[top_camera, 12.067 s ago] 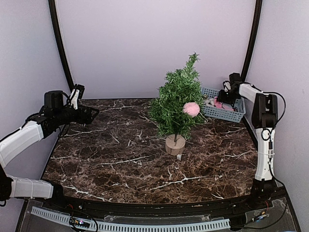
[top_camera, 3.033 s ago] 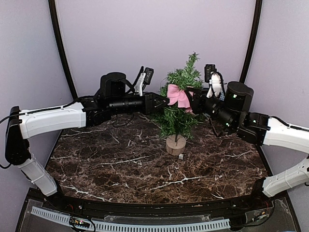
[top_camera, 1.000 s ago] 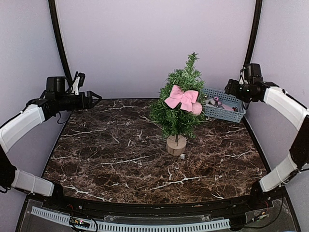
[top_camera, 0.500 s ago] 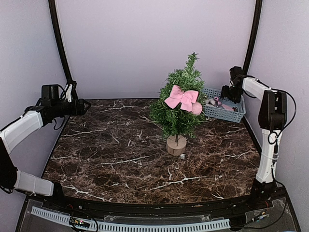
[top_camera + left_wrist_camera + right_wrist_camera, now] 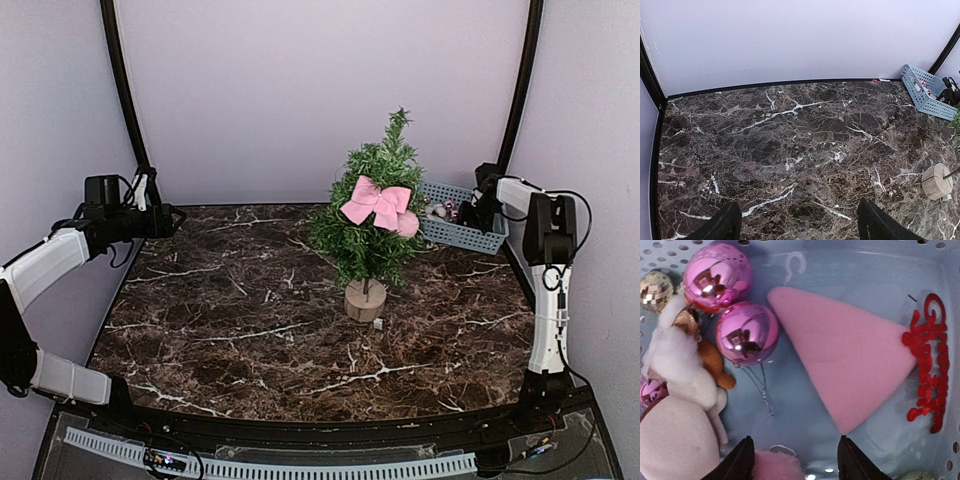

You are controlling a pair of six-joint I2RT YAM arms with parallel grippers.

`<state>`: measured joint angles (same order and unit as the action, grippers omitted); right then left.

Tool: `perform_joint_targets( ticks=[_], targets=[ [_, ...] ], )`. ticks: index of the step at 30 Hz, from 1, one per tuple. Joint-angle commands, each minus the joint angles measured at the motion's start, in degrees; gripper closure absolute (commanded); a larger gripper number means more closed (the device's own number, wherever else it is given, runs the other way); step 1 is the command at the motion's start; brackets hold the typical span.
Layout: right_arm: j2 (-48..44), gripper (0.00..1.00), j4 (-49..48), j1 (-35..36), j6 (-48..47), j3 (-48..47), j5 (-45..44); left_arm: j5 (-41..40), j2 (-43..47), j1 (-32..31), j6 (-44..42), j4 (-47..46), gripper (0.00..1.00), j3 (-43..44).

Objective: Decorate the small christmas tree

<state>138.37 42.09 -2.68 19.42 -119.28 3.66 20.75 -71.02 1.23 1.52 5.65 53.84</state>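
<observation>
The small christmas tree stands upright mid-table on its wooden disc base, with a pink bow and a pink pompom hung on it. The base also shows in the left wrist view. My right gripper is open inside the blue basket, over a pink felt triangle, two shiny pink baubles and a pink fluffy ball. My left gripper is open and empty, held above the table's far left.
The basket also holds a white and brown plush figure, a gold glitter ball and red cut-out lettering. A small white tag lies by the tree base. Black frame posts stand at both back corners.
Both arms drew back from the tree, leaving the pink bow on it. My right gripper swung to the basket and dropped into it. My left arm pulled back to the far left.
</observation>
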Motion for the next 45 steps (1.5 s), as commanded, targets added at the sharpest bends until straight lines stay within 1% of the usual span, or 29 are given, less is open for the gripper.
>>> perform_joint_targets(
  ticks=[1,4,6,10,12,15,22,27,32,35,38,41,45],
  targets=[
    [1.9,0.47,-2.9,-0.05,1.5,-2.06,6.28,1.55,0.03,0.26,-0.64,-1.17,0.17,-0.14],
    [1.68,0.55,-4.71,-0.05,2.54,-0.74,9.26,1.49,0.05,0.26,-0.73,-1.12,0.17,-0.15],
    [1.02,0.63,-6.22,-0.05,3.12,0.71,10.44,1.46,0.09,0.26,-0.73,-1.05,0.17,-0.14],
    [0.47,0.9,-6.9,-0.2,3.75,0.82,11.31,1.42,-0.03,0.25,-0.68,-1.21,0.17,-0.14],
    [-0.62,1.0,-7.33,-0.3,4.18,0.93,10.86,1.41,-0.01,0.26,-0.65,-1.23,0.17,-0.26],
    [-3.74,1.0,-8.59,-0.8,4.93,1.75,9.92,1.26,0.43,0.26,-0.57,-1.53,0.18,-0.65],
    [-14.31,1.0,-12.3,-2.29,5.44,5.88,6.3,1.22,2.1,0.26,-0.12,-2.55,0.18,-1.64],
    [-19.34,1.0,-13.59,-2.95,4.94,9.08,5.86,1.44,3.04,0.26,-0.01,-2.92,0.18,-2.12],
    [-24.32,1.0,-13.68,-2.88,4.9,12.72,9.97,4.26,4.62,0.19,-0.16,-3.66,0.19,-2.86],
    [-30.65,1.0,-13.86,-2.04,4.51,17.98,11.9,5.26,6.26,-0.68,0.42,-4.51,0.19,-3.94],
    [-39.49,1.0,-12.82,0.17,3.45,24.43,10.99,1.88,8.13,-5.7,0.78,-3.83,0.19,-4.54],
    [-47.87,1.0,-10.04,3.2,3.11,31.61,8.86,-0.55,9.37,-12.89,2.68,-3.32,0.2,-5.27],
    [-58.81,1.0,-7.36,8.74,4.58,42.71,6.53,-1.9,12.61,-20.76,10.02,-5.15,0.21,-9.76]
  ],
)
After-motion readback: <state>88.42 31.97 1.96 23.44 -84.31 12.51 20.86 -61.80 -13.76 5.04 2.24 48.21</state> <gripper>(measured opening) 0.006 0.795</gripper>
